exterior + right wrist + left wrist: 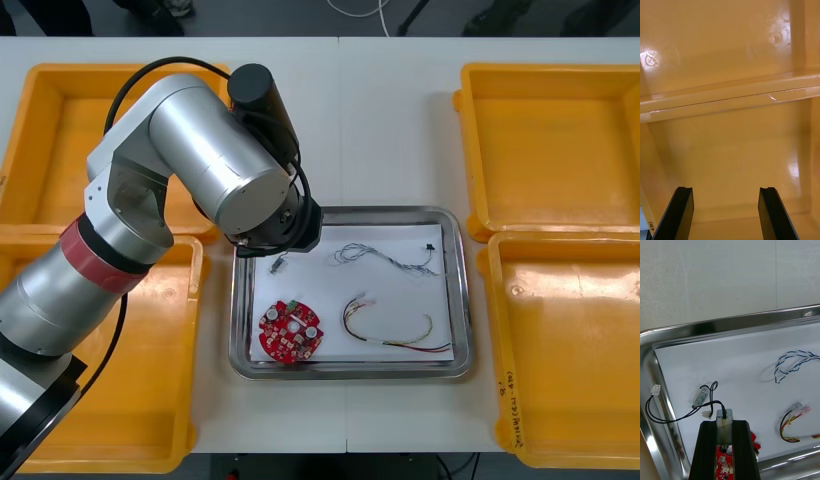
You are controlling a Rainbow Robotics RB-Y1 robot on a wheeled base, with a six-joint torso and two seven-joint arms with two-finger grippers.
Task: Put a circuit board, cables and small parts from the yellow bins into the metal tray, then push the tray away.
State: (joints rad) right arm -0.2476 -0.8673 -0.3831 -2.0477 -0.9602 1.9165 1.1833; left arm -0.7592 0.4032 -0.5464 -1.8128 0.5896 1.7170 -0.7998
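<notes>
The metal tray [455, 300], white inside, sits at the table's middle. In it lie a round red circuit board [290, 331], a twisted blue and white cable [390, 255] and a red and yellow cable [395, 325]. My left arm [230, 170] reaches over the tray's far left corner. In the left wrist view my left gripper [724, 423] is shut on a small metal part [724, 418], held above the tray [733, 324]. Just beyond the fingertips, a black cable [673, 419] lies by another small metal part [700, 396]. My right gripper [725, 193] hangs open over a yellow bin [730, 150].
Two yellow bins [60, 140] flank the tray on the left and two more [550, 150] on the right, their floors bare. A rim [730, 98] between the right bins crosses the right wrist view. Bare table [380, 130] lies beyond the tray.
</notes>
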